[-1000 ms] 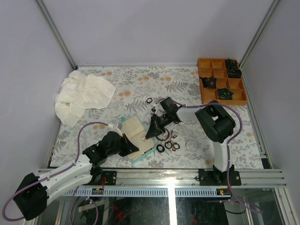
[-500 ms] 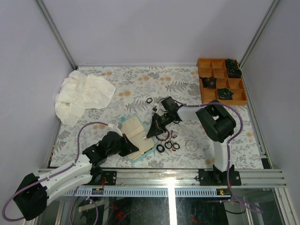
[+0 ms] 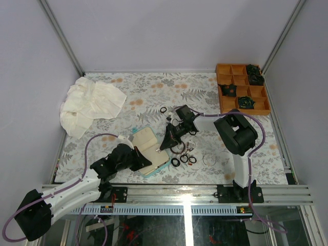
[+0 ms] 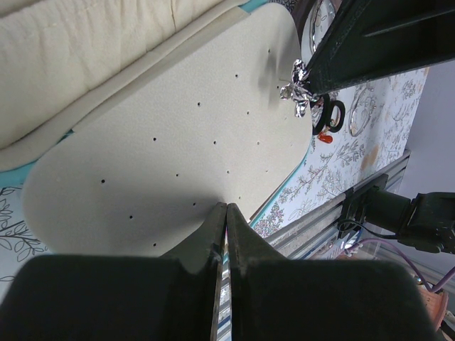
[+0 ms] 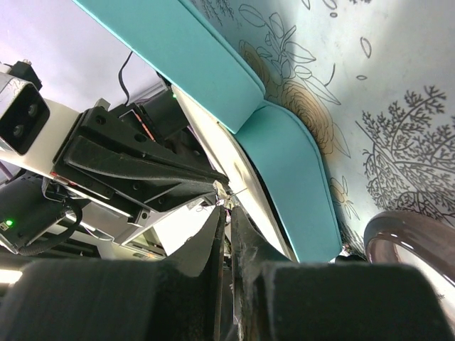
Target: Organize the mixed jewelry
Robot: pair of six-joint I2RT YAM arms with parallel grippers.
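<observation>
Moved: almost nothing. The right arm's wrist has shifted a touch toward the far edge since a second ago, its tip has stayed at the case, and the left arm has not stirred.
Right gripper (image 5: 227, 213): jaws pressed narrow, holding a small silver stud (image 4: 298, 89) with a thin pin showing past the tips.
Left gripper (image 4: 226, 207): jaws drawn to a slit, tips at the near rim of the cream pad (image 4: 178, 135). I cannot tell whether they pinch that rim or only press on it.
Case: the teal case (image 5: 284, 163) lies open close to the near edge, a little left of the middle, its perforated pad facing up.
Key relation: the stud sits at the pad's right-hand rim, with the pad's holes spreading from it toward the left edge. The right arm carries it and is the nearer one, so seating it likely calls for a short reach leftward over the pad.
Loose jewelry: black rings (image 3: 184, 159) lie in a row just right of the case. A reddish-brown bangle (image 3: 178, 149) is beside the right gripper, a clear bangle (image 3: 209, 159) farther right, and a lone ring (image 3: 163, 109) nearer the middle of the bench.
Progress: early, by my judgement, since most pieces are not yet sorted.
Surroundings: an orange tray (image 3: 224, 102) in the far right corner, a white cloth (image 3: 89, 105) toward the far left corner.
</observation>
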